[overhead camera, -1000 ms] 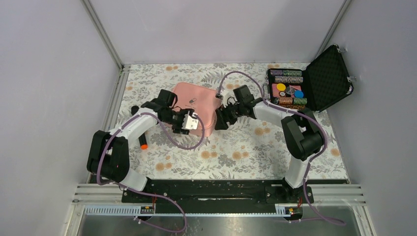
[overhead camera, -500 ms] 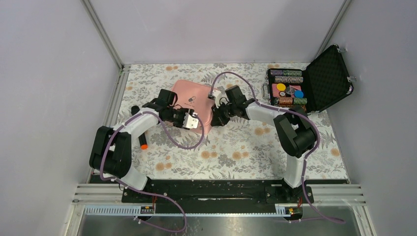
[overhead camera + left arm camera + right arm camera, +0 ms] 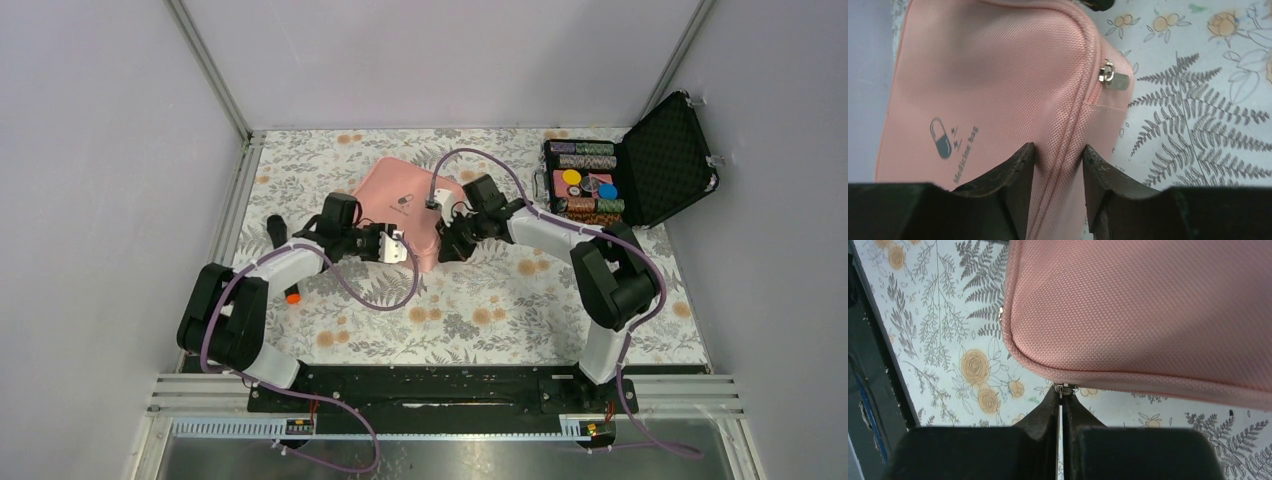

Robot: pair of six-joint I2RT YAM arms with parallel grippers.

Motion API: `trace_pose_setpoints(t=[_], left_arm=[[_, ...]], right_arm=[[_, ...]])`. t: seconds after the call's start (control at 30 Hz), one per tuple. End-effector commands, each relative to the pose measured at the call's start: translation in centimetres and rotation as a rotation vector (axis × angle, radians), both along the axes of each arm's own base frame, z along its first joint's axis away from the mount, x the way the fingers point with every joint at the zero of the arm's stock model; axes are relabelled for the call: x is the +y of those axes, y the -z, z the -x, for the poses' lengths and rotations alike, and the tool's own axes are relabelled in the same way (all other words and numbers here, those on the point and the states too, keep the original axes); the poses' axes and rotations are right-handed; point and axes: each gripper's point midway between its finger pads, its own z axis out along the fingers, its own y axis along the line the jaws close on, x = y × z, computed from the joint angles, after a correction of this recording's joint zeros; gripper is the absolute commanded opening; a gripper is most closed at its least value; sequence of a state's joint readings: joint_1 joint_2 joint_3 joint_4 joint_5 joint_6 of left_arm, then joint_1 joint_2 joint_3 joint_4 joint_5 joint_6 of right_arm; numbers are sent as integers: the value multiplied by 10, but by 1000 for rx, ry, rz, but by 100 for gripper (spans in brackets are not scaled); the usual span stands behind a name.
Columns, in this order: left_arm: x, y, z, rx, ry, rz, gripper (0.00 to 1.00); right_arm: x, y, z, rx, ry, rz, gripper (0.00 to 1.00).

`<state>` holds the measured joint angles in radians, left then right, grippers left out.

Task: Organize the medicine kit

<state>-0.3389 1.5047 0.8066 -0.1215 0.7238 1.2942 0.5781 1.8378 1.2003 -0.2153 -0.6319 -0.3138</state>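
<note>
Bracing and pulling at once, the two arms meet over the medicine kit (image 3: 400,195), which lies in the upper middle of the overhead frame on the floral table cover (image 3: 500,300), closed and skewed. The left gripper (image 3: 392,247) is at its near edge, the right gripper (image 3: 447,244) just beside its lower right corner, and a black case (image 3: 655,160) of coloured chips stands open well apart at upper right. From the left wrist, the medicine kit (image 3: 998,75) fills the upper left of the frame, its capsule logo (image 3: 943,137) up. The left gripper (image 3: 1058,185) is clenched across the zip seam at the pouch's edge, pink fabric filling the gap between its jaws, and a loose silver tab (image 3: 1115,80) hangs at the corner above. From the right wrist, the medicine kit (image 3: 1158,305) spans the top of the frame, and at centre the right gripper (image 3: 1062,405) is pinched nearly flat on a small metal zipper pull (image 3: 1064,389). The step in hand looks to be unzipping the pouch so it can be filled. Doing it well likely means drawing the pull along the line of the zip and round the corner's curve rather than away from the fabric. The left jaws should hold the seam taut and low, so the soft case neither drags nor bunches, and the thin tab does not slip free.
</note>
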Motion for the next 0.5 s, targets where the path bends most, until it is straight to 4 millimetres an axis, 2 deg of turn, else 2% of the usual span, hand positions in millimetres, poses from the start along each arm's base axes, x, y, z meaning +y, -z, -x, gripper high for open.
trace_pose_setpoints(t=[0.0, 0.17, 0.33, 0.4, 0.47], left_arm=[[4, -5, -35, -58, -178, 59, 0], [-10, -19, -41, -96, -238, 124, 0], [-21, -26, -35, -138, -262, 170, 0], [-21, -22, -31, -152, -261, 158, 0], [-19, -20, -28, -152, -264, 147, 0]], right_arm=[[11, -36, 48, 59, -143, -89, 0], [37, -43, 47, 156, -98, -149, 0], [68, -52, 45, 305, 17, -243, 0], [71, -51, 43, 312, 44, -226, 0], [62, -44, 36, 267, 68, -164, 0]])
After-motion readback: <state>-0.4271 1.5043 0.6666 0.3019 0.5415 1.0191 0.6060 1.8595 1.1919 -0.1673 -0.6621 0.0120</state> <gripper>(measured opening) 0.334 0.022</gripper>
